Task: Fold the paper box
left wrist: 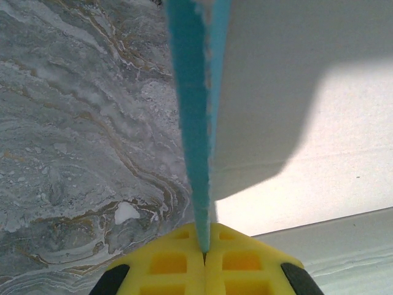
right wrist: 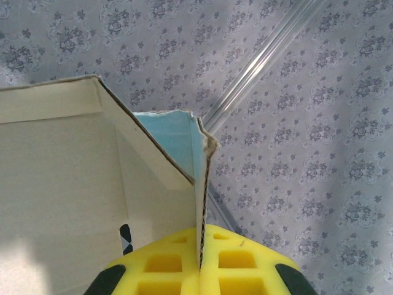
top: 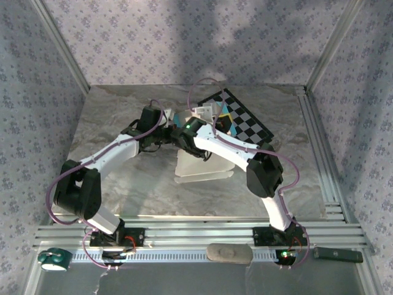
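The paper box [top: 202,165], thin cardboard that is white inside and turquoise outside, stands partly raised at the table's middle, with both arms meeting above it. My left gripper [top: 167,131] is shut on a turquoise flap edge [left wrist: 195,135] that runs straight up from between its yellow fingers [left wrist: 166,261]; the white face [left wrist: 307,123] spreads to the right. My right gripper [top: 227,116] is shut on another flap's edge [right wrist: 201,203], pinched between its yellow fingers [right wrist: 239,264], with the white inner wall [right wrist: 61,184] to the left and a turquoise patch [right wrist: 175,135] behind.
A black-and-white checkerboard [top: 245,120] lies at the back right, partly under the box. Grey marbled tabletop [left wrist: 73,135] surrounds it. Patterned walls [right wrist: 307,123] enclose the cell on three sides. Metal rails [top: 202,236] run along the near edge.
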You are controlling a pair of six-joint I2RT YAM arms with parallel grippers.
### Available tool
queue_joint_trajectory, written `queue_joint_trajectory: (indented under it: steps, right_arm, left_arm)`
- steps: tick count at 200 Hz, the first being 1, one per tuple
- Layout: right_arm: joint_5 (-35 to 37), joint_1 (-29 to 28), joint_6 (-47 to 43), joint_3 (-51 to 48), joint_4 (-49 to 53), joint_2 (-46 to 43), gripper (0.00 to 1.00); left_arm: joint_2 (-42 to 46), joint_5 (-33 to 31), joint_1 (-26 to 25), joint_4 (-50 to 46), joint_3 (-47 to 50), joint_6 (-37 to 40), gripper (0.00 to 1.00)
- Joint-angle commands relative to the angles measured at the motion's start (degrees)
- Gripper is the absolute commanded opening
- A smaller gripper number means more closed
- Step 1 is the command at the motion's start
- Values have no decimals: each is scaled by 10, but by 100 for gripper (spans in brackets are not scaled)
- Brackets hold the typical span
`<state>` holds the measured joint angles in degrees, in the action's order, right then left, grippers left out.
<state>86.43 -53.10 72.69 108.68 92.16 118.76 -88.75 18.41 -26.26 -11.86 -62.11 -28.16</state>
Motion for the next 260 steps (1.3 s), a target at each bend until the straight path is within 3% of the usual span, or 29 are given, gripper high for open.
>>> queue_joint_trajectory:
  steps: [1, 8, 29, 40, 75, 91, 103, 108, 114, 120, 128, 145, 168, 180, 194, 203, 231, 242, 260]
  right_arm:
    - [34, 2, 22, 9, 111, 1, 0]
    - [37, -4, 22, 9, 111, 1, 4]
    - [40, -23, 15, 17, 110, 0, 49]
    - [32, -29, 15, 21, 110, -3, 60]
    - [7, -53, 8, 19, 105, -31, 74]
    - [-16, -76, -56, 18, 58, -53, 75]
    - [-79, -88, -249, -39, -114, -102, 78]
    - [-127, -91, -360, -97, -260, -144, 80]
    - [-201, -88, -490, -184, -440, -209, 95]
    - [-250, -82, -535, -249, -546, -263, 98]
    - [-290, -66, -529, -277, -573, -316, 99]
    - [-313, -51, -513, -246, -501, -342, 99]
    - [-500, 20, -556, -283, -557, -405, 97]
    - [-650, 101, -564, -323, -605, -453, 96]
    - [-896, 232, -580, -352, -641, -479, 94]
    - [-1008, 297, -592, -368, -659, -491, 94]
    - [-1379, 483, -584, -388, -711, -452, 90]
    - [-1438, 510, -578, -391, -727, -422, 89]
    - [-1458, 508, -560, -398, -769, -378, 84]
  left_arm:
    - [9, 4, 2, -19, -12, 2, 0]
    - [7, 2, 3, -20, -12, 3, 0]
    - [0, 1, 8, -17, -8, 2, 0]
    - [-4, 2, 11, -15, -7, 0, 0]
    - [-8, -3, 23, -11, -4, -1, 0]
    - [-16, -9, 29, -11, -8, 3, 0]
    - [-19, -15, 33, -9, -8, 5, 0]
    - [-21, -18, 35, -8, -9, 7, 0]
    - [-23, -19, 37, -6, -8, 9, 0]
    - [-25, -20, 41, -3, -6, 11, 0]
    - [-25, -23, 45, -2, -4, 15, 0]
    - [-23, -16, 58, 10, 7, 21, 0]
    - [-17, -3, 65, 19, 16, 36, 0]
    - [-12, 12, 71, 15, 16, 45, 0]
    - [-5, 28, 76, 10, 20, 60, 0]
    - [-2, 42, 80, 6, 21, 68, 0]
    - [-2, 81, 87, -5, 16, 103, 0]
    - [-3, 95, 89, -9, 14, 117, 0]
    - [-5, 129, 96, -9, 11, 131, 0]
